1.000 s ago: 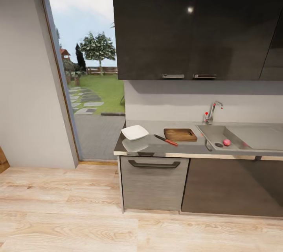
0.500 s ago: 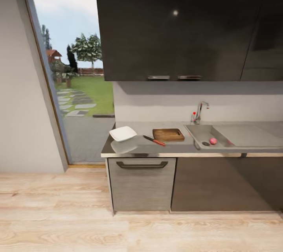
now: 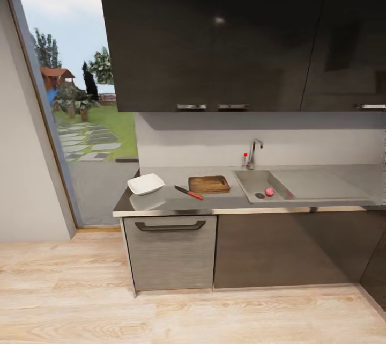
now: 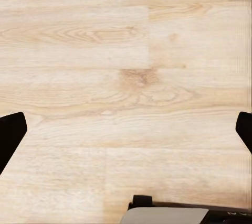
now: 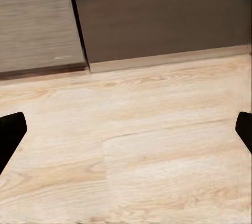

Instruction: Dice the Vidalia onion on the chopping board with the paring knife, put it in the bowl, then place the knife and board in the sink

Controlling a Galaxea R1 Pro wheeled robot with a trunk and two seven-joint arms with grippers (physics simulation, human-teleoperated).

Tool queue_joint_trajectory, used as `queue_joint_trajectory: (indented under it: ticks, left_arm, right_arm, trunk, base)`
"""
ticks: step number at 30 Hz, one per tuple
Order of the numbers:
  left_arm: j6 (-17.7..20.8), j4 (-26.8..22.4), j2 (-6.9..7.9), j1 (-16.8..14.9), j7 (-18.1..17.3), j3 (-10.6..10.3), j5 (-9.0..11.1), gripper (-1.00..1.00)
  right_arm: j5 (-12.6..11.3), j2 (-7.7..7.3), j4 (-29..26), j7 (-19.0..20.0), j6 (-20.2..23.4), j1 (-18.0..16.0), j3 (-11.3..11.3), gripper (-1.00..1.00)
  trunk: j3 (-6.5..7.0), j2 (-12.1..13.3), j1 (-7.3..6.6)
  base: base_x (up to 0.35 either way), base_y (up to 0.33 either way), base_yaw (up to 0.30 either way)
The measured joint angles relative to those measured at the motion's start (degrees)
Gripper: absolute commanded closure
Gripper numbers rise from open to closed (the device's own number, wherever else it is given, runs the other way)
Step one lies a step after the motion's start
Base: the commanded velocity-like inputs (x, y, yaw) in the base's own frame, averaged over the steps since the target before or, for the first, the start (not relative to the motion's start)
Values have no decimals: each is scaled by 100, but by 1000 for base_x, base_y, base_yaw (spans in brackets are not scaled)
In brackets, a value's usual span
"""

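Countertop (image 3: 171,175): grey, glossy, stretching along the back wall under dark upper cabinets (image 3: 214,33), seen from across the room.
Sink (image 3: 300,185): steel basin set into the right half of the worktop, flat drainboard running off to the right, chrome tap (image 3: 253,152) standing at the back edge with a red tip low on its left.
Vidalia onion (image 3: 269,191): small pinkish bulb sitting in the basin, just beside the dark drain, near the front wall.
Chopping board (image 3: 209,184): brown wood, lying flat on the worktop just left of the basin, nothing on it.
Paring knife (image 3: 188,192): red handle, dark blade, lying slantwise off the board's front left corner, blade pointing away toward the bowl side.
Bowl (image 3: 146,183): white, square, empty, at the left end of the worktop, near the knife but apart from it.
Left gripper (image 4: 126,135): fingers spread wide, dark tips at the two edges of the wrist view, holding nothing, hanging over pale wooden floor (image 4: 126,77).
Right gripper (image 5: 126,135): likewise wide apart, empty, over floorboards with the dark cabinet fronts (image 5: 157,14) and plinth just ahead.
Doorway (image 3: 75,97): tall glazed opening left of the counter, garden and trees beyond.
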Motion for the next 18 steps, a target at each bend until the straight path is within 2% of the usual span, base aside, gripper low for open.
queue_joint_trajectory:
  ticks: [4,14,18]
  left_arm:
    - [-4,-1,0,0,0,0,-4,-100]
    - [-9,-1,0,0,0,8,-5,-100]
    - [-9,-1,0,0,0,8,-5,-100]
  right_arm:
    - [-2,-43,-10,-133,159,0,-7,-100]
    - [0,-193,-205,-1085,254,0,-10,-100]
    - [1,-277,-224,-1226,284,2,-6,-100]
  trunk:
    - [0,0,0]
    - [0,0,0]
    - [0,0,0]
  base:
    - [0,-318,-1]
    - [0,-318,0]
    - [0,-318,0]
